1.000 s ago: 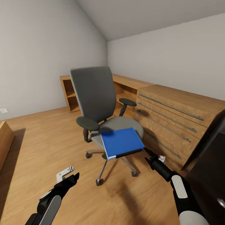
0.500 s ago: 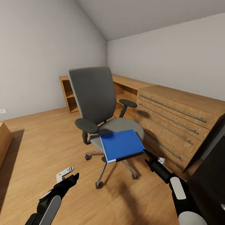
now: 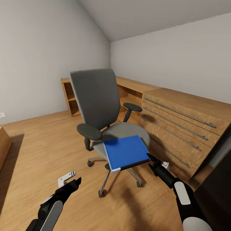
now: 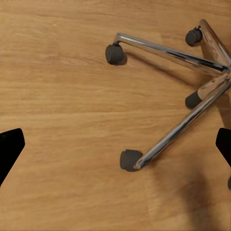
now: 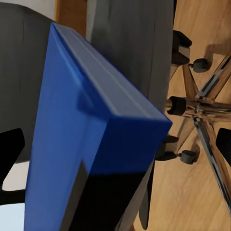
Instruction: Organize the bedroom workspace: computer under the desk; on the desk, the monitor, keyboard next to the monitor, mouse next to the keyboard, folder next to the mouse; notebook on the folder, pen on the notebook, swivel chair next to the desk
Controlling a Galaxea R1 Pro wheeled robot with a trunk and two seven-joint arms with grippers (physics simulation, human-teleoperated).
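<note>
The grey swivel chair [image 3: 96,99] stands on the wood floor in mid room. The blue folder [image 3: 125,152] lies on the front of its seat and overhangs the edge. My right gripper [image 3: 150,159] sits at the folder's near right corner; the right wrist view has the folder [image 5: 91,139] close up between the wide-apart fingers of that open gripper [image 5: 115,144]. My left gripper [image 3: 72,180] hangs open low over the floor, left of the chair's base. In the left wrist view this gripper [image 4: 115,144] looks down on the chrome star base [image 4: 183,120] and its casters.
A light wooden drawer cabinet [image 3: 183,125] runs along the right wall, and a low wooden shelf unit [image 3: 73,96] stands behind the chair. A dark desk corner [image 3: 219,192] shows at the lower right. A wooden bed edge [image 3: 3,144] is at the far left.
The whole picture has shifted slightly, so the camera has moved; less of the dark desk shows at the lower right. Both grippers keep their poses and the folder stays on the seat.
</note>
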